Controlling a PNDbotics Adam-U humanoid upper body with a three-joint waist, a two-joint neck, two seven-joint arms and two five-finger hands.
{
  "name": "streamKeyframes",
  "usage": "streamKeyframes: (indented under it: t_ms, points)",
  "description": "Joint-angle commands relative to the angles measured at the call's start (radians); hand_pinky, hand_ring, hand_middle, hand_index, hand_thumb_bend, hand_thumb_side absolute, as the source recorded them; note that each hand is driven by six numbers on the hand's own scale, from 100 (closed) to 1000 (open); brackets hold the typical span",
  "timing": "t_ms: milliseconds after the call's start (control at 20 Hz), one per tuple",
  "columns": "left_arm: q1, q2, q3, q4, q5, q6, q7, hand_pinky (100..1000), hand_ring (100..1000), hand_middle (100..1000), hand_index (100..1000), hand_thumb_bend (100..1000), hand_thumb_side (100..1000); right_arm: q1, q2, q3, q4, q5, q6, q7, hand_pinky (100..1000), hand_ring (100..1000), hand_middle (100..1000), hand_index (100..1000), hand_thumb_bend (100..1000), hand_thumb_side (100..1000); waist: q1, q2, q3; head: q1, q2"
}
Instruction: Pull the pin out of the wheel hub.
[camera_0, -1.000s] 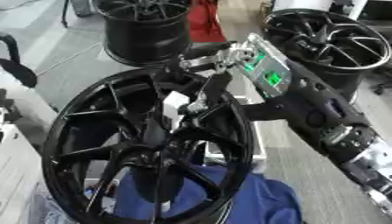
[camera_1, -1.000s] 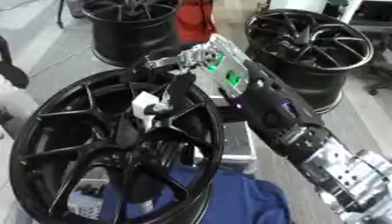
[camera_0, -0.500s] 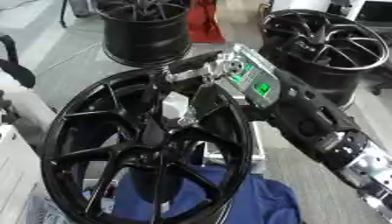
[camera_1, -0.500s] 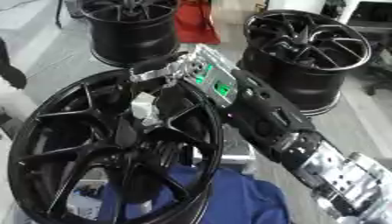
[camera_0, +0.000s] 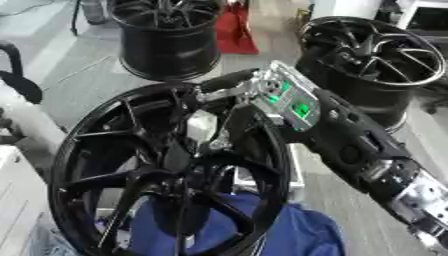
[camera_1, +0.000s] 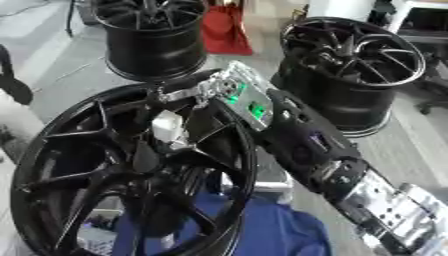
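Grey floor holds three black wheels (camera_0: 166, 175); right hand (camera_0: 232, 107) reaches for a pale pin (camera_0: 199, 127) at one hub.

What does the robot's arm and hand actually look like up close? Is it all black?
Mostly. The right arm is bulky glossy black casing, ending in bare silver metal joints towards the lower right corner. The right robot hand has black fingers on a silver metal frame, and its back carries an exposed board with bright green glowing patches. The left arm is not in view.
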Motion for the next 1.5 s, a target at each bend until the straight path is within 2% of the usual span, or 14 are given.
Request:
streamKeyframes:
  t_ms: [50,650,1000,1050,1200,1300,1450,1500]
  points:
    - [-0.011,0.012,0.002,-0.012,-0.005,0.000,0.000,606,704,684,773,311,644,-0.023,-0.022,-0.018,-0.001,0.015,-0.146,0.135,803,861,804,864,315,328,0.006,-0.010,-0.002,-0.001,-0.013]
    - [-0.009,0.010,0.004,-0.012,-0.005,0.000,0.001,606,704,683,773,311,644,-0.018,-0.025,-0.031,0.003,-0.003,-0.143,0.135,679,733,694,763,286,310,0.011,-0.010,-0.008,0.000,-0.018]
    - [-0.010,0.009,0.003,-0.011,-0.005,0.000,0.000,607,704,683,773,311,645,-0.026,-0.020,-0.048,-0.012,-0.033,-0.122,0.135,601,660,625,708,184,273,0.011,-0.009,-0.007,-0.003,-0.021]
    - [-0.009,0.009,0.003,-0.011,-0.005,0.000,0.000,607,704,683,773,311,645,-0.027,-0.021,-0.049,-0.016,-0.035,-0.121,0.135,609,670,634,722,202,279,0.011,-0.009,-0.007,-0.003,-0.022]
    - [-0.009,0.009,0.004,-0.011,-0.005,0.000,0.000,607,704,682,773,312,645,-0.027,-0.023,-0.046,-0.025,-0.041,-0.121,0.135,692,764,758,837,306,303,0.011,-0.009,-0.007,-0.003,-0.022]
    - [-0.009,0.010,0.004,-0.012,-0.005,0.000,0.001,607,704,682,773,311,645,-0.025,-0.027,-0.033,-0.029,-0.040,-0.128,0.135,744,817,808,895,315,299,0.010,-0.009,-0.007,-0.003,-0.023]
    - [-0.009,0.009,0.004,-0.012,-0.005,0.000,0.000,607,705,682,773,311,645,-0.019,-0.035,-0.011,-0.032,-0.035,-0.149,0.135,787,865,867,942,316,212,0.009,-0.008,-0.008,-0.003,-0.024]
    - [-0.009,0.010,0.004,-0.012,-0.005,0.000,0.000,607,704,682,773,311,645,-0.017,-0.039,-0.005,-0.031,-0.035,-0.157,0.135,790,866,868,945,284,130,0.009,-0.008,-0.008,-0.003,-0.024]
